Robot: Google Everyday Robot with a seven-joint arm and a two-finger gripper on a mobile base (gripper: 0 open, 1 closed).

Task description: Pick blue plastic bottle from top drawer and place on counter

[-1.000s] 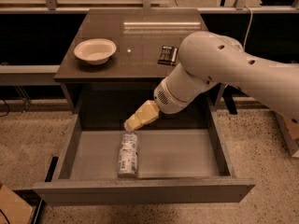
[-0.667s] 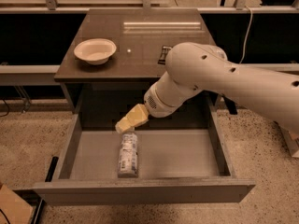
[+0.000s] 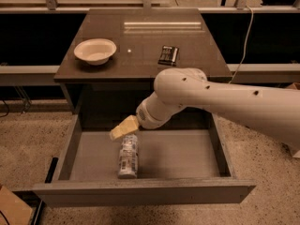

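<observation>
**A:** so where's the blue plastic bottle at?

**B:** lying flat on the floor of the open top drawer, left of middle. The gripper hangs right over its far end. Open or closed, honestly can't tell. The counter just has a white bowl and a black packet.

Nothing legible — not on bottle by gripper

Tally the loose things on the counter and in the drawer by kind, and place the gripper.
Bowl: 1, white, on the counter.
Black flat packet: 1, on the counter.
Blue plastic bottle: 1, lying in the top drawer.
Total: 3.
Gripper: over the drawer, at the bottle's far end.
</observation>
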